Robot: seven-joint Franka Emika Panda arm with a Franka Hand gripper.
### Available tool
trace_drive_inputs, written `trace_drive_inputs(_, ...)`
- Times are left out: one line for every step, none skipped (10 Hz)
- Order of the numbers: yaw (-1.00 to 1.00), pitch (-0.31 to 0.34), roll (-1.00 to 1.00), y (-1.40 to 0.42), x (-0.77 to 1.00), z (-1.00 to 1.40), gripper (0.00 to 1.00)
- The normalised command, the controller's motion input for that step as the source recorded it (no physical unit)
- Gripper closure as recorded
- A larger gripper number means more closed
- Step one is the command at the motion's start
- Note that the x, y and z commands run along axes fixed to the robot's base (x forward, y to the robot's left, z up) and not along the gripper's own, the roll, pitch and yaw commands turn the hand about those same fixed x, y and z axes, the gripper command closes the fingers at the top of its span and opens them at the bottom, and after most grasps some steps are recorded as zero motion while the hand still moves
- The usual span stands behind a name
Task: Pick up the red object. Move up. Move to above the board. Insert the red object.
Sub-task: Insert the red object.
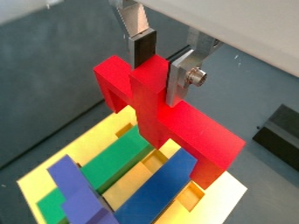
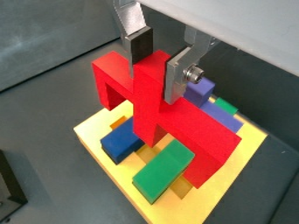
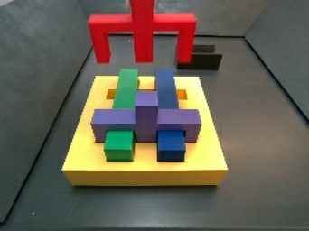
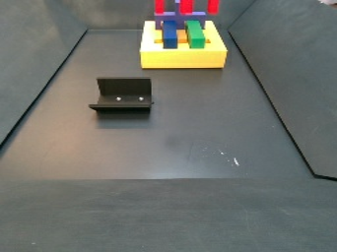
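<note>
The red object (image 1: 176,118) (image 2: 158,105) hangs in the air with its legs pointing down. My gripper (image 1: 162,63) (image 2: 158,63) is shut on its central stem, one dark pad on each side. Just below it lies the board (image 1: 41,179) (image 2: 105,153), a yellow slab with green, blue and purple blocks and orange slots; the two are apart. In both side views the red object (image 3: 143,32) (image 4: 184,8) hovers over the board (image 3: 145,167) (image 4: 183,57), near its end furthest from one side camera. The gripper itself is cut off in both side views.
The fixture (image 4: 122,95), a dark L-shaped bracket, stands on the dark floor apart from the board, and also shows beyond the board (image 3: 203,60) and at a wrist view's edge (image 1: 281,131). Grey walls (image 4: 39,84) enclose the floor.
</note>
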Motion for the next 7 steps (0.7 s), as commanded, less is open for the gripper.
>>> trace_drive_inputs(0.10, 0.107, 0.21, 0.00, 0.37, -0.36, 1.00)
trace_drive_inputs(0.00, 0.189, 0.23, 0.00, 0.45, -0.23, 1.00)
trace_drive_inputs(-0.11, 0.180, 0.12, 0.00, 0.23, -0.16, 1.00)
trace_drive_inputs(-0.06, 0.023, 0.04, 0.00, -0.05, -0.27, 1.00)
trace_drive_inputs(-0.01, 0.000, 0.00, 0.00, 0.00, -0.13, 1.00)
trace_drive_inputs(0.00, 0.000, 0.00, 0.00, 0.00, -0.18, 1.00)
trace_drive_inputs(0.00, -0.024, 0.00, 0.00, -0.06, -0.21, 1.00)
